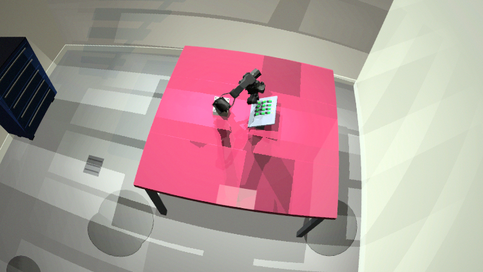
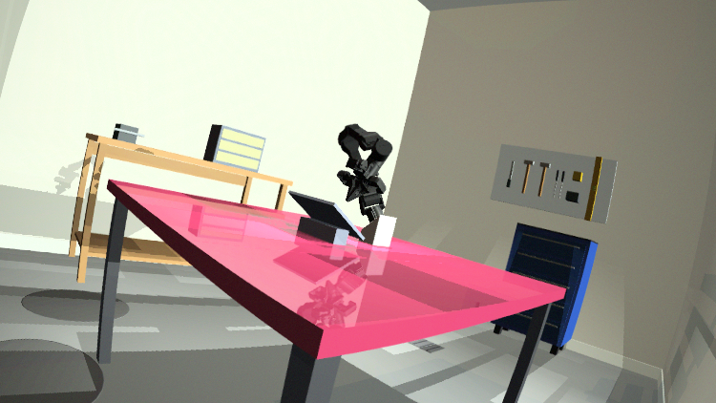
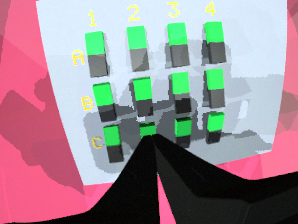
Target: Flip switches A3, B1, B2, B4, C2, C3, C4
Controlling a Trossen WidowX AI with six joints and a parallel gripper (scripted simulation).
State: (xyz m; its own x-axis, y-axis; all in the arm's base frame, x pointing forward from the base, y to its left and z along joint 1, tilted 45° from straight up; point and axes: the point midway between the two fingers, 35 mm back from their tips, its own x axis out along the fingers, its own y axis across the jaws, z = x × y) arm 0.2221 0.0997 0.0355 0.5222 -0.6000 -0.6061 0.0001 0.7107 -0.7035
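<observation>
Pale blue-grey, the switch panel (image 1: 261,120) (image 2: 325,211) (image 3: 65,25) stands before me, tilted, with its edge toward my base (image 1: 216,113) low and its far edge high. A dark support block (image 1: 259,127) (image 2: 316,230) sits under it, on the pink table (image 1: 202,162) (image 2: 225,250) (image 3: 17,150). My gripper (image 1: 254,100) (image 2: 348,199) (image 3: 152,141) is at the arm-side part of the panel, fingers closed together with nothing between them. From the wrist, the tips overlap the lower part of switch C2 (image 3: 147,128); whether they touch it I cannot tell.

On the panel's face I see three rows of four switches, each with a green half toward the far edge and a dark half toward me. Switch C3 (image 3: 183,127) is beside C2 toward the right of the panel, with C4 (image 3: 215,127) beyond it, and C1 (image 3: 113,145) lies on the other side. B2 (image 3: 143,90) is one row farther up the panel from C2. Yellow numbers run above the top row, and yellow letters run down the panel's left side. Patchy shadows make it hard for me to judge which end of each switch is raised.
</observation>
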